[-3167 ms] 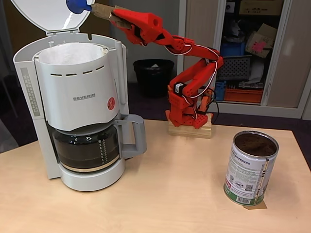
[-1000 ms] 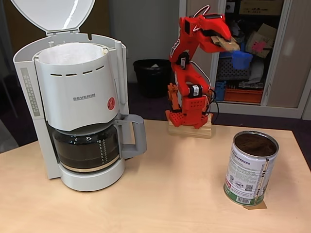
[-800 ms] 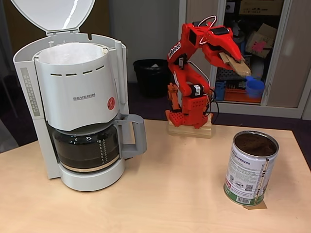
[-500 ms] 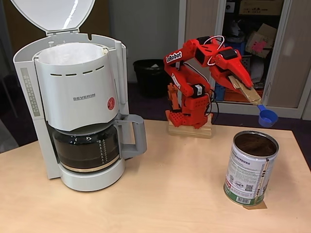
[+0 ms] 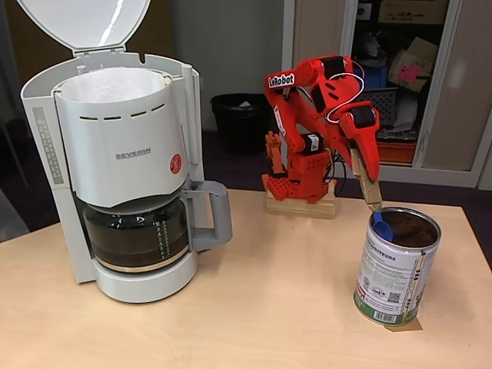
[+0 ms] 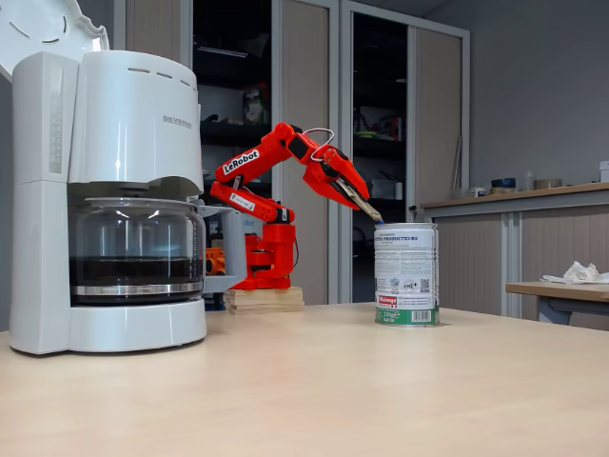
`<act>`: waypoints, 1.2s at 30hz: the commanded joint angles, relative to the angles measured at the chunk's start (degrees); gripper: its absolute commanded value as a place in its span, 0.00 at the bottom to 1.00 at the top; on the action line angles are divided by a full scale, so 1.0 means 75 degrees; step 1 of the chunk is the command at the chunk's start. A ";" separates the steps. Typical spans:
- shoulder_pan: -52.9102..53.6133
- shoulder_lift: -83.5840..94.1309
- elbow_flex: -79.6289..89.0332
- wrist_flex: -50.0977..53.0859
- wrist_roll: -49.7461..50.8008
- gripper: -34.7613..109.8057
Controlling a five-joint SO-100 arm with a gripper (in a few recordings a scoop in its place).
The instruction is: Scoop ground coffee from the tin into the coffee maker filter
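Coffee maker [image 5: 115, 161] and tin [image 5: 396, 265] are set well apart on the worktop [image 5: 269, 323], with the red arm's base [image 5: 301, 201] on a wooden block behind and between them, so both can be reached by swinging the arm. The machine's lid [image 5: 84, 21] is tipped back and a white paper filter [image 5: 111, 83] is exposed in the basket, ready to be filled. The tin stands upright and open, ground coffee [image 5: 407, 228] showing as a dark surface just below its silver rim. A blue scoop [image 5: 381, 225] on a flat wooden handle is clenched in the fingers [image 5: 367, 173] (the grip itself is partly hidden by the handle). The arm is folded high at the elbow and pitched steeply down, so the scoop's bowl is already inside the tin's mouth, at its left side; in both fixed views the handle slants towards the can.
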 commanded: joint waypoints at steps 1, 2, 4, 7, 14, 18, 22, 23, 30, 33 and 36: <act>-0.0070 -0.0141 -0.0574 0.0328 -0.0188 0.24; -0.0117 -0.0199 -0.0668 0.0387 -0.0188 0.24; -0.0223 -0.0258 -0.0773 0.0434 -0.0152 0.24; -0.0375 -0.0305 -0.0762 0.0352 -0.0023 0.24; -0.0738 -0.0539 -0.0727 -0.0164 0.0375 0.24; -0.0820 -0.0902 -0.0879 -0.0422 0.0504 0.24; -0.0867 -0.1395 -0.1055 -0.0738 0.0539 0.24; -0.0867 -0.1500 -0.1078 -0.0820 0.0551 0.24; -0.0844 -0.2086 -0.1102 -0.1430 0.0551 0.24; -0.0809 -0.2332 -0.1090 -0.1734 0.0527 0.24; -0.0785 -0.2566 -0.1031 -0.2051 0.0527 0.24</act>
